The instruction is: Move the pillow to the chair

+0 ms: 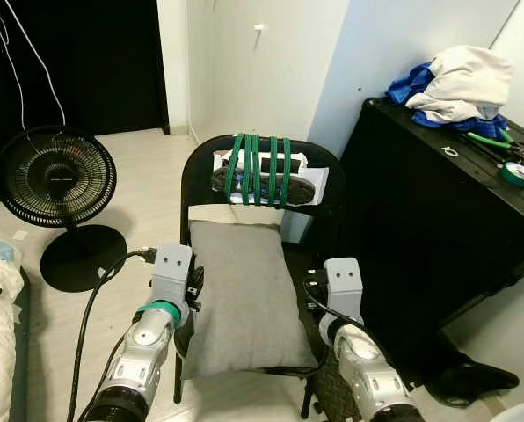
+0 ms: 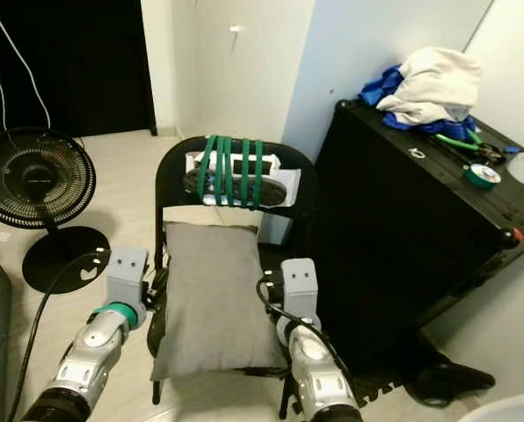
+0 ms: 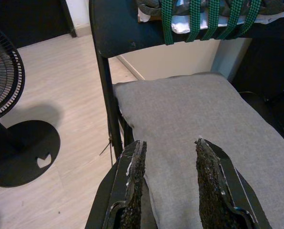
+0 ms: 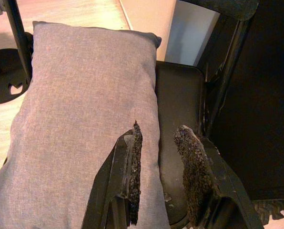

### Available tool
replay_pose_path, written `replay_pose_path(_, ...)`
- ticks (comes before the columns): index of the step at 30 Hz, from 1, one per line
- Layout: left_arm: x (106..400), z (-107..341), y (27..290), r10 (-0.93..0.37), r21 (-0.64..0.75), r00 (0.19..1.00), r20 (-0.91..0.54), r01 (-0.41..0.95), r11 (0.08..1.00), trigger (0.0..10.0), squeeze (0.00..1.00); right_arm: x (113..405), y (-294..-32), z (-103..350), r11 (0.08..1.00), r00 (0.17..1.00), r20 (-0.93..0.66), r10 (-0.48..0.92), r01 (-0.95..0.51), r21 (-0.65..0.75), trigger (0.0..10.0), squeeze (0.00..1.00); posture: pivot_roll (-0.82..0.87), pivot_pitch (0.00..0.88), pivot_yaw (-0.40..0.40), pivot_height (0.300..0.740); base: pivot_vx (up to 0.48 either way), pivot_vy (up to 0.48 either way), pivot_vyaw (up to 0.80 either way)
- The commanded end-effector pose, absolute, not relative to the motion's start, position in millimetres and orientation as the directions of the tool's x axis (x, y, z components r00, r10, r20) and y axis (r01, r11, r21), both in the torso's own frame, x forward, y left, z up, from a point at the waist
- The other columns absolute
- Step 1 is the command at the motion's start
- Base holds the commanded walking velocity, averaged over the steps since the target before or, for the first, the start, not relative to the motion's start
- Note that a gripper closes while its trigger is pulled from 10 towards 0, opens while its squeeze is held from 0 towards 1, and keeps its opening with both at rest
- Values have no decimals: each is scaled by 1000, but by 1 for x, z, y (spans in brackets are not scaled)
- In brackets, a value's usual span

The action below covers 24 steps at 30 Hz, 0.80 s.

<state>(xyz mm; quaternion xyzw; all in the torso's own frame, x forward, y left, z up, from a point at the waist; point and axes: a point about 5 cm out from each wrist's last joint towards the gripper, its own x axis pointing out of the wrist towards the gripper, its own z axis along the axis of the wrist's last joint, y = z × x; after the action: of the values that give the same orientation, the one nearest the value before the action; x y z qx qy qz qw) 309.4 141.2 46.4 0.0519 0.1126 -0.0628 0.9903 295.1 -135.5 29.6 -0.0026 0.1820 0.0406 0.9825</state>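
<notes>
A grey pillow (image 1: 244,294) is seen lying lengthwise on the seat of a black folding chair (image 1: 200,158), its far end against the backrest and its near end drooping over the front edge. The left gripper (image 3: 167,183) is poised at the pillow's left edge and the right gripper (image 4: 161,174) at its right edge — both spread apart, nothing clasped between the fingers. The placement looks finished; a clean retreat would be best made straight back, so the overhanging end is not dragged off. Bare seat beside the pillow is revealed by the right wrist view, while the head views take in a floor fan (image 1: 58,180) and a black cabinet (image 1: 429,220) — clothes heaped on top.
</notes>
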Motion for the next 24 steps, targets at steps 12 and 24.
replay_pose_path(12,305,43,137,-127,89,961,-246,153,984,10000,0,289,-138,25,997,928,-367,68,-72,1,10000,0,-50,19,-22,740,0,0,0)
replay_pose_path(24,305,41,135,-135,92,958,-255,163,982,10000,0,287,-136,25,996,929,-362,75,-89,-24,10000,0,-55,21,-14,740,0,0,0)
